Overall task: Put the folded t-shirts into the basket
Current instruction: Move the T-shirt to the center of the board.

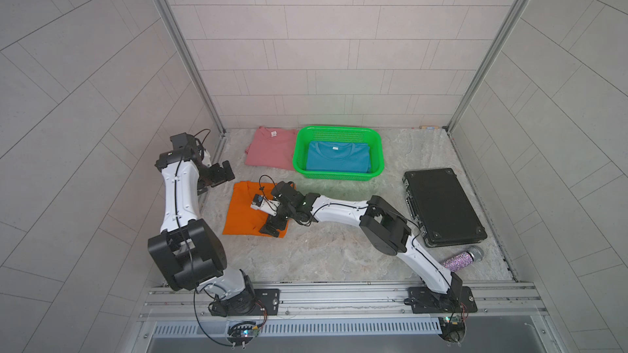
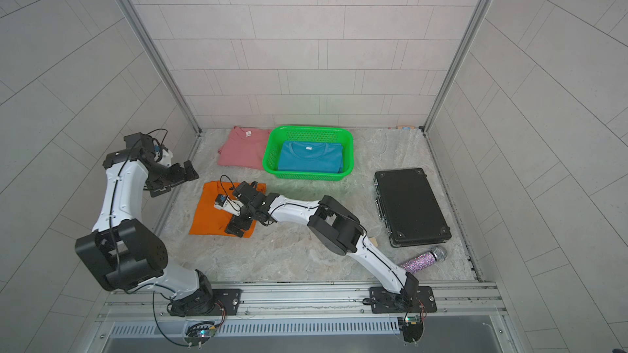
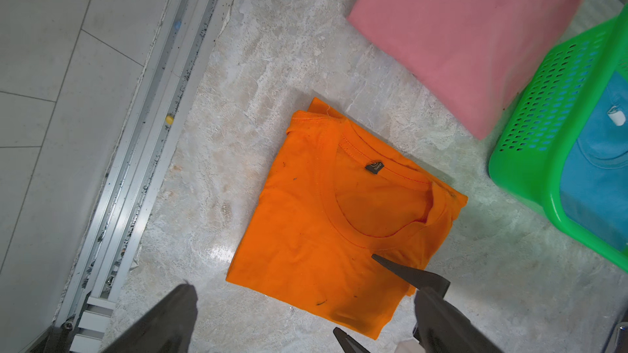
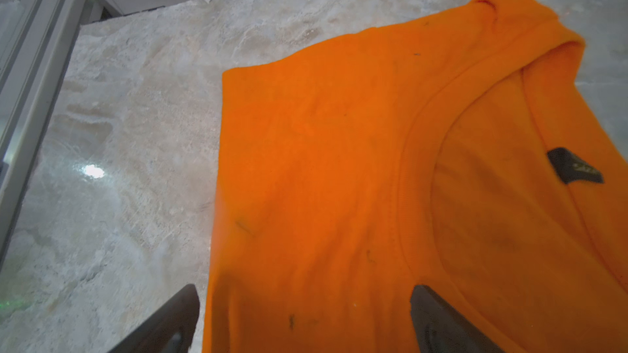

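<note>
Flanking the basket (image 1: 338,175) — pink tee (image 1: 268,152) just beside, black case (image 1: 441,207) farther off.

You're looking into what seems a robotics lab cell; aluminium posts (image 1: 180,45) frame tile-patterned wall panels (image 1: 323,45) round a stone-look tabletop (image 1: 323,252); left arm (image 1: 178,195) and right arm (image 1: 339,210) bolt to the near rail (image 1: 339,295).

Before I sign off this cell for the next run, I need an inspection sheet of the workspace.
Surface: marbled table, nothing spilled seen.
Job's things: blue tee in basket; pink tee beside basket, on table; orange tee on table.
Clutter: black case; glitter microphone.
Grippers: left gripper open, empty, above the table; right gripper open, straddling orange tee's edge.
Cables: black loops at both wrists.
Surroundings: tiled walls, metal rail.
</note>
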`<act>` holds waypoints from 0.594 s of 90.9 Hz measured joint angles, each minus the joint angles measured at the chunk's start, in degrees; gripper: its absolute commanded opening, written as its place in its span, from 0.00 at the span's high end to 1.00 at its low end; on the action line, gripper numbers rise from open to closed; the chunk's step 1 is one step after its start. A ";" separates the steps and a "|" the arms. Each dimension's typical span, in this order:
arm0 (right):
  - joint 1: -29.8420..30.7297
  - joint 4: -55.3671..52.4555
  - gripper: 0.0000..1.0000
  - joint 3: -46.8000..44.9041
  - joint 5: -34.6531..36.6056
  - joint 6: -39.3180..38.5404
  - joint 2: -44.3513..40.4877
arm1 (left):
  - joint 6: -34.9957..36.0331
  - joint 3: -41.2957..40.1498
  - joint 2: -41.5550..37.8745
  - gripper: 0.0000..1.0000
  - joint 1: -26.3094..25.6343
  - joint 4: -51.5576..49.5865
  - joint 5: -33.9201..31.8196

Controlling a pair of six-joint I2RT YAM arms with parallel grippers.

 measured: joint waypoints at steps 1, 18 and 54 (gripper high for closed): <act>-0.02 0.13 0.00 -0.11 -0.02 0.42 0.00 | 0.00 0.00 0.02 0.00 0.00 0.04 0.04; -0.07 4.87 0.00 -6.47 -1.86 4.28 -1.73 | 0.00 -0.37 0.07 0.00 0.22 1.01 0.26; -0.96 9.27 0.00 -34.71 -5.33 -1.90 -19.28 | 2.12 -6.78 1.99 0.00 0.31 2.84 5.99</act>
